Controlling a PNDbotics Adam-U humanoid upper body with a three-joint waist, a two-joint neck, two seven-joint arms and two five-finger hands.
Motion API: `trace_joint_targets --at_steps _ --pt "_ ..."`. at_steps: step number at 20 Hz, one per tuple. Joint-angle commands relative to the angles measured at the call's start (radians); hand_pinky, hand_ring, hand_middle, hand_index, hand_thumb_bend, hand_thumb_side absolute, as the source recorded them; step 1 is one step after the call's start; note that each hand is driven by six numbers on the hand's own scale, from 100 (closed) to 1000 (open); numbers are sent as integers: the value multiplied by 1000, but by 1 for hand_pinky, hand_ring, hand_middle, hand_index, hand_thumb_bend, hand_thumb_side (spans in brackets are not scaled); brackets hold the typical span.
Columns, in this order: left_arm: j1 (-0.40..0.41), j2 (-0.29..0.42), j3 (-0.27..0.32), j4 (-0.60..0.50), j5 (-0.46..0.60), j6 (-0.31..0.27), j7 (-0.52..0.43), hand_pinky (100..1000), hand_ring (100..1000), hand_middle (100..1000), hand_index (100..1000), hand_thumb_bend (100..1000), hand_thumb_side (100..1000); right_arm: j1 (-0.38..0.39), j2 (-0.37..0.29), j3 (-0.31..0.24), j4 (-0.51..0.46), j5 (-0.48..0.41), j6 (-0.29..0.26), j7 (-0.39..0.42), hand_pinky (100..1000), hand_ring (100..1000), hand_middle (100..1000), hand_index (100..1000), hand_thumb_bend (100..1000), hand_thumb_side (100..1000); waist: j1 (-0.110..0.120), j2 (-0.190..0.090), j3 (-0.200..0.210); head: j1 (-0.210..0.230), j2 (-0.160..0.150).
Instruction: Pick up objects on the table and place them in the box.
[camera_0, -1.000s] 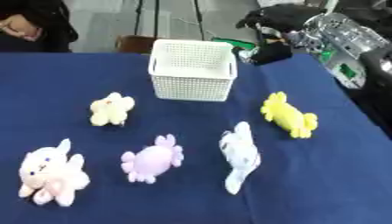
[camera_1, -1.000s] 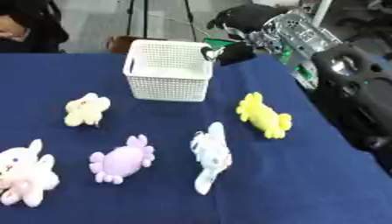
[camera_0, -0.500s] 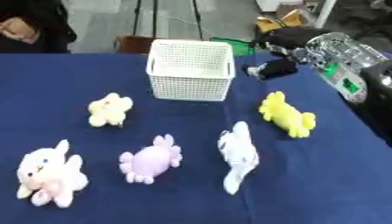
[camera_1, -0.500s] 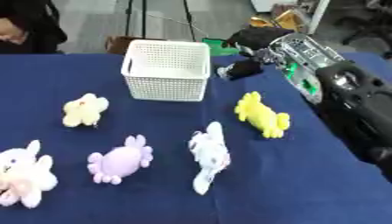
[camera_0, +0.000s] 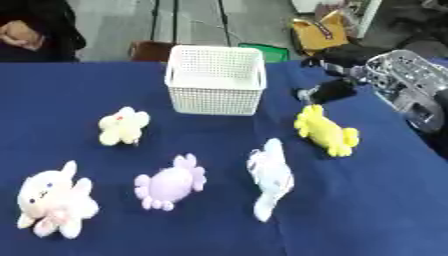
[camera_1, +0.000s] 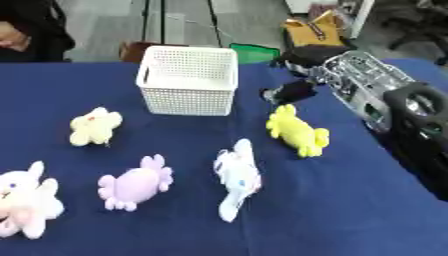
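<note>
Across the left eye view, the right hand (camera_0: 331, 91) reaches in from the right and hangs just above the upper end of the yellow plush (camera_0: 325, 131), which lies on the blue table (camera_0: 385, 200) just right of the white box (camera_0: 216, 86). That toy's long axis runs diagonally, from its upper-left end under the fingers down toward the lower right. Whether the dark fingers are spread or curled I cannot tell; they hold nothing that shows. Four other toys wait on the table: a cream plush (camera_0: 122, 126), a purple plush (camera_0: 169, 183), a pale blue plush (camera_0: 270, 175) and a white plush (camera_0: 52, 202). No left hand shows, so the right is plainly the nearer one for this toy.

From the right eye view, the same hand sits between the box's right wall and the yellow toy's top end, close to touching it, with the silver forearm (camera_1: 363, 85) trailing back to the right. The box looks empty, so the task seems barely begun.

Compared with a second ago, the hand has come down from beside the box's far corner toward the yellow toy; the toys have not moved.
</note>
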Motion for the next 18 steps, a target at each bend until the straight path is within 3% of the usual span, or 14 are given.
trace_joint_targets --at_steps 1,9,18 --pt "-10 21 -1 -18 4 -64 60 783 870 879 892 100 739 17 -75 -15 -61 -42 41 9 942 984 881 974 366 934 -1 -25 -3 6 -2" --pt "-14 17 -1 -18 6 -63 59 783 870 879 889 100 729 92 -111 -17 -91 -67 66 33 940 986 883 977 370 835 0 -22 1 6 -10" --pt "-17 12 -2 -18 10 -62 58 783 870 878 884 100 720 116 -74 -20 -17 -47 54 -1 934 981 881 974 395 804 5 -16 8 4 -18"
